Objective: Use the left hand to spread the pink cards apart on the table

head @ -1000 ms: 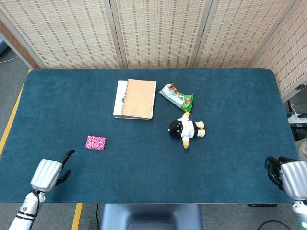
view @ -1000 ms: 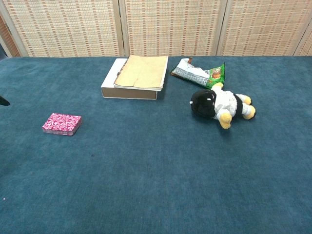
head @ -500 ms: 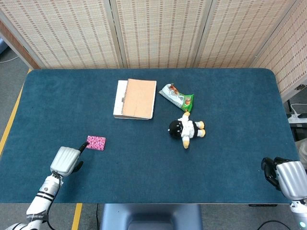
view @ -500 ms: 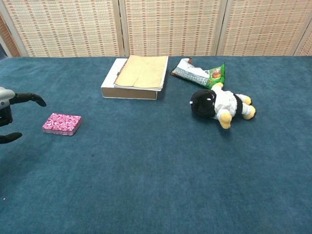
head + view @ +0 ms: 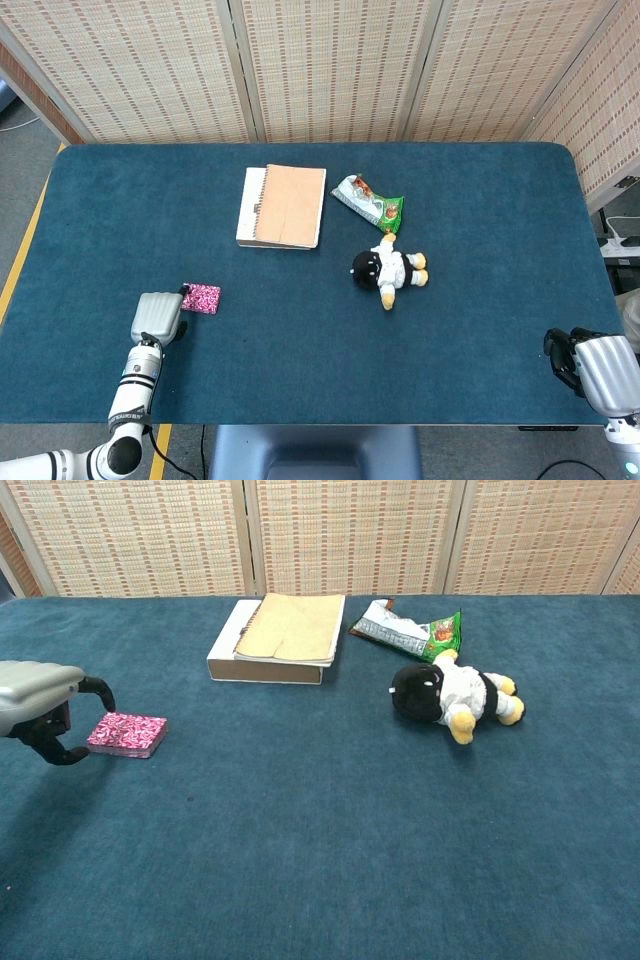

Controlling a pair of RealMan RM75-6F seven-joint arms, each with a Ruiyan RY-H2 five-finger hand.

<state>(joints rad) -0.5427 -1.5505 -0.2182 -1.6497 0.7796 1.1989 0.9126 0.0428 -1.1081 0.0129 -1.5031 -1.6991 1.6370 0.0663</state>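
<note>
A blue felt table (image 5: 300, 370) seen from above and from chest height. The landmark is a small stack of pink cards (image 5: 200, 298), still squared up as one neat pile, lying toward the near left part of the table.

The left hand (image 5: 158, 317) sits just beside the cards, on their near left side. In the chest view its dark fingers (image 5: 97, 689) curve toward the left edge of the stack, with one fingertip above and one lower down, as if bracketing that edge. The hand holds nothing and its fingers are apart. Whether a fingertip actually touches the cards cannot be told. This placement looks like the start of the job: the hand is lined up at one side so it can press on the stack and sweep the cards sideways into a fan. No card has been spread yet.

The right hand (image 5: 590, 365) rests well apart from the cards, at the near right corner of the table, out of the way. Its fingers look curled inward with nothing in them.

Farther back from the cards and to their right lies a closed notebook (image 5: 284, 206). Beyond that, further right, are a green snack packet (image 5: 370, 201) and a small stuffed toy (image 5: 390, 267) lying on its side. None of these is near enough to block a sideways sweep.
</note>
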